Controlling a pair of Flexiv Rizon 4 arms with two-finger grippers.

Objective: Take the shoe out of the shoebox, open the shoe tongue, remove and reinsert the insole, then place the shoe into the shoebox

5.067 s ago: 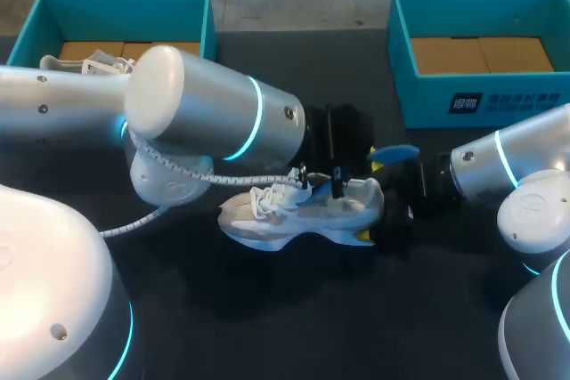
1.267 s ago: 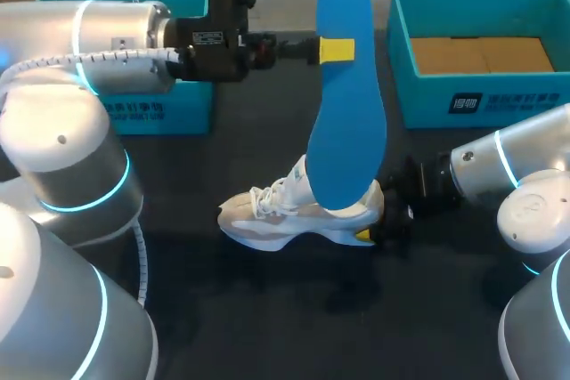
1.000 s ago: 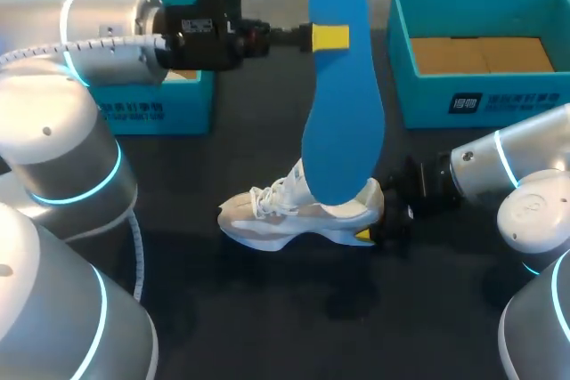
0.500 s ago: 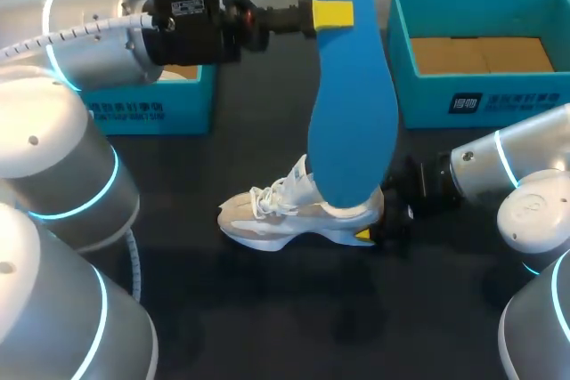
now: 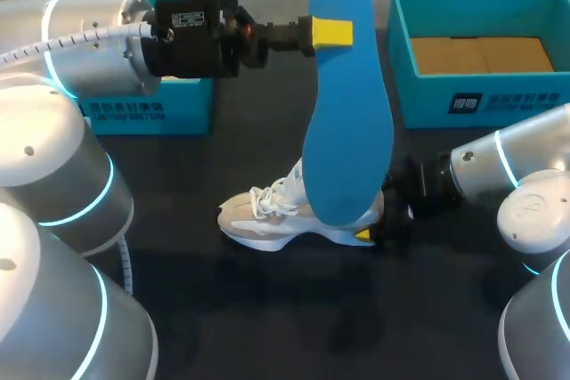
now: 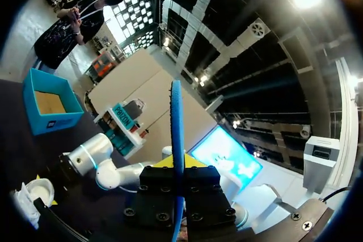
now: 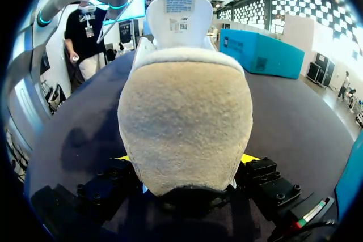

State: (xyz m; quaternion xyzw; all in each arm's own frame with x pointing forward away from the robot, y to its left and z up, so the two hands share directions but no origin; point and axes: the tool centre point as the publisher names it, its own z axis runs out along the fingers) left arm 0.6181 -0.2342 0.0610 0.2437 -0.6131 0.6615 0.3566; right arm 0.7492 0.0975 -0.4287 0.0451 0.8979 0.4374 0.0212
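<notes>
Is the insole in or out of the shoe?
Out: the flat blue insole hangs upright from the left gripper over the white lace-up shoe; whether its tip touches, cannot tell.

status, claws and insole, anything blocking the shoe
Right claw shut on heel of white lace-up sneaker, on table. Left claw shut on flat blue foam insole, upright above it. Nothing blocking.

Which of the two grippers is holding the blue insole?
The left gripper, raised high and clamped on the insole; the right gripper sits low, gripping the shoe heel.
</notes>
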